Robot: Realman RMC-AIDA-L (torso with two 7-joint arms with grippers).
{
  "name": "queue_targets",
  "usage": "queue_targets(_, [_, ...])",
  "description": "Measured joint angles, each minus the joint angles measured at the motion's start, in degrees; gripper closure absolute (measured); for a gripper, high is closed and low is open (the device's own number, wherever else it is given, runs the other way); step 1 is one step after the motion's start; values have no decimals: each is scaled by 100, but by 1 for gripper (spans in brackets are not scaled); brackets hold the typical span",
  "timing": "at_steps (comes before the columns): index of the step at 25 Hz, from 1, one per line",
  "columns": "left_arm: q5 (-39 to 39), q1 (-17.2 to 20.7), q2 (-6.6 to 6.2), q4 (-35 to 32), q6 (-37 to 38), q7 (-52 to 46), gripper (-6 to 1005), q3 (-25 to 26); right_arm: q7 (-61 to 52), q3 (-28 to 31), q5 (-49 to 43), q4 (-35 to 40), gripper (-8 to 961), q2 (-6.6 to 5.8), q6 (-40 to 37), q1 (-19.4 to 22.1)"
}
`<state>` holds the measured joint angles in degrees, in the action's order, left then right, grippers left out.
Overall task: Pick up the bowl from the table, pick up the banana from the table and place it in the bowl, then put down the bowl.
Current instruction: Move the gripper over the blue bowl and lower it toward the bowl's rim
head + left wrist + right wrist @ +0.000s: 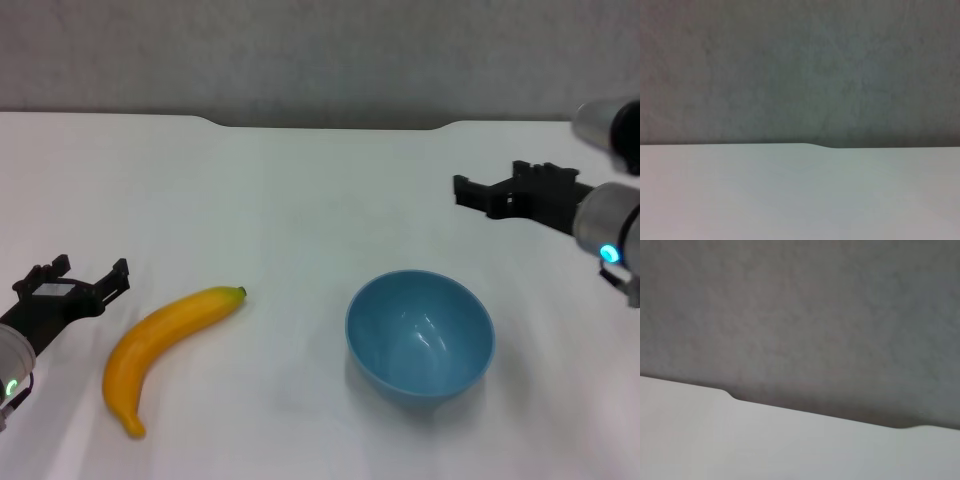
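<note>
The light-blue bowl stands upright and empty on the white table, right of centre and near the front. The yellow-orange banana lies flat to its left, with its dark stem tip pointing toward the bowl. My left gripper is open and empty at the left edge, just left of the banana and apart from it. My right gripper is open and empty at the right, above the table behind the bowl. Neither wrist view shows the bowl, the banana or any fingers.
The table's far edge has a shallow notch against a grey wall. Both wrist views show only bare tabletop, the notch edge and the wall. Bare table lies between the banana and the bowl.
</note>
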<state>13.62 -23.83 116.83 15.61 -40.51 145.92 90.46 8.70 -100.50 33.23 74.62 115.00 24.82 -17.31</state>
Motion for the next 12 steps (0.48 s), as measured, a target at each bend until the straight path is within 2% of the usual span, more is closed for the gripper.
queue_targets(3, [0, 1, 11, -14, 0, 12, 120, -2, -40, 447, 46, 178, 101, 5, 775, -82])
queue_targets(7, [-4, -1, 0, -9, 0, -7, 120, -2, 156, 1552, 345, 46, 101, -25, 2477, -641])
queue_targets(9, [-8, -6, -4, 0, -1, -20, 120, -2, 427, 2051, 387, -138, 101, -17, 3088, -887])
queue_targets(12, [-7, -49, -2, 2, 0, -36, 120, -2, 538, 2326, 376, -392, 101, -15, 3518, -1109])
